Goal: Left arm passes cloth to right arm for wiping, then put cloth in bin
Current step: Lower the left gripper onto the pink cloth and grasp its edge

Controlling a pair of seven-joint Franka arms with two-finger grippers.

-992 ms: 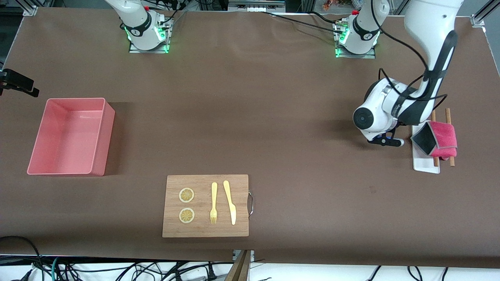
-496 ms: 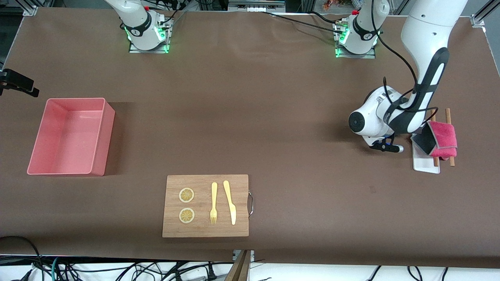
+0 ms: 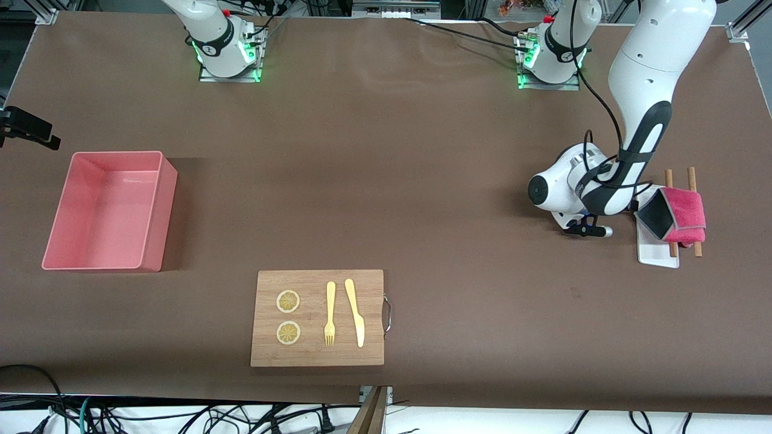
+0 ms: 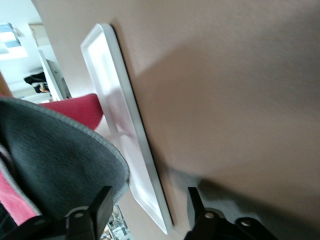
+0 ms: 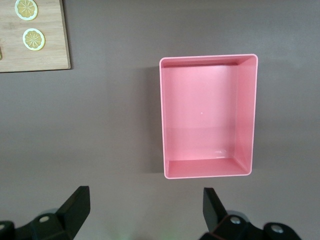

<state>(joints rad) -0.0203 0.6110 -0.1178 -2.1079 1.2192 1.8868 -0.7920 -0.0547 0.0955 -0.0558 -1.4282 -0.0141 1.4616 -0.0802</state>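
Observation:
The cloth (image 3: 684, 208), crimson-pink with a dark grey reverse, lies draped over two wooden sticks (image 3: 692, 178) above a small white tray (image 3: 654, 253) at the left arm's end of the table. My left gripper (image 4: 148, 206) is low beside the tray and is open. The cloth's grey flap (image 4: 55, 150) hangs next to one finger (image 4: 102, 205), and the tray's rim (image 4: 125, 130) runs between the two fingers. The pink bin (image 3: 57, 211) stands at the right arm's end. My right gripper (image 5: 145, 210) hangs open and high above the table, with the bin (image 5: 161, 115) below it.
A wooden board (image 3: 368, 319) lies near the front edge with two lemon slices (image 3: 288, 301), a yellow fork (image 3: 330, 313) and a yellow knife (image 3: 356, 313) on it. Bare brown table stretches between bin, board and tray.
The left arm's elbow has swung over and its wrist has shifted slightly toward the right arm's end, staying low beside the tray. The cloth has not moved.

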